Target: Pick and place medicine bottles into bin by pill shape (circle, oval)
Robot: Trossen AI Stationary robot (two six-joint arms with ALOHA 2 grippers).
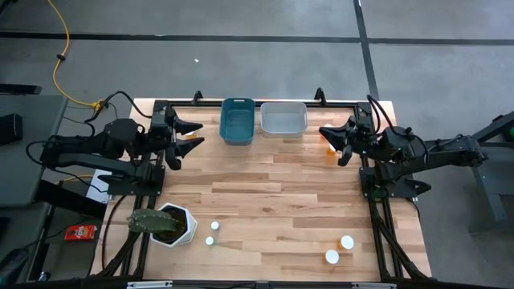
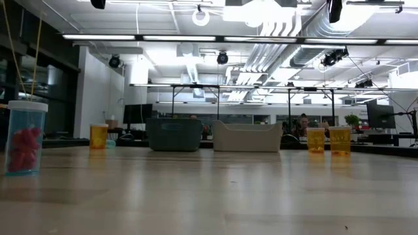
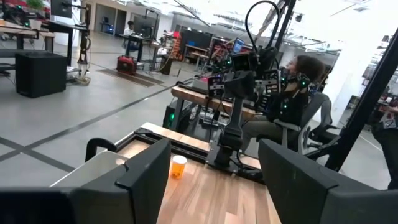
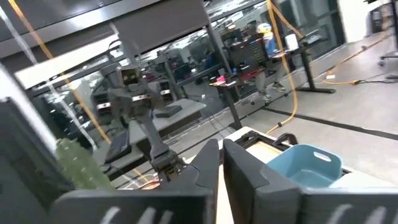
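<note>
Several amber medicine bottles with white caps are on the table. One (image 1: 330,151) stands below my right gripper at the far right and also shows in the left wrist view (image 3: 178,166). Two (image 1: 347,242) stand near the front right, and two small ones (image 1: 215,226) near the front left. The low view shows bottles at the left (image 2: 98,136) and right (image 2: 316,140), and a close one with red pills (image 2: 25,137). My left gripper (image 1: 191,135) is open and empty above the far left. My right gripper (image 1: 328,141) hovers at the far right with its fingers (image 4: 205,165) together, holding nothing.
A blue bin (image 1: 238,120) and a clear grey bin (image 1: 283,118) stand side by side at the far edge between the arms. A white hexagonal plant pot (image 1: 173,225) stands at the front left. A person sits beyond the table (image 3: 292,99).
</note>
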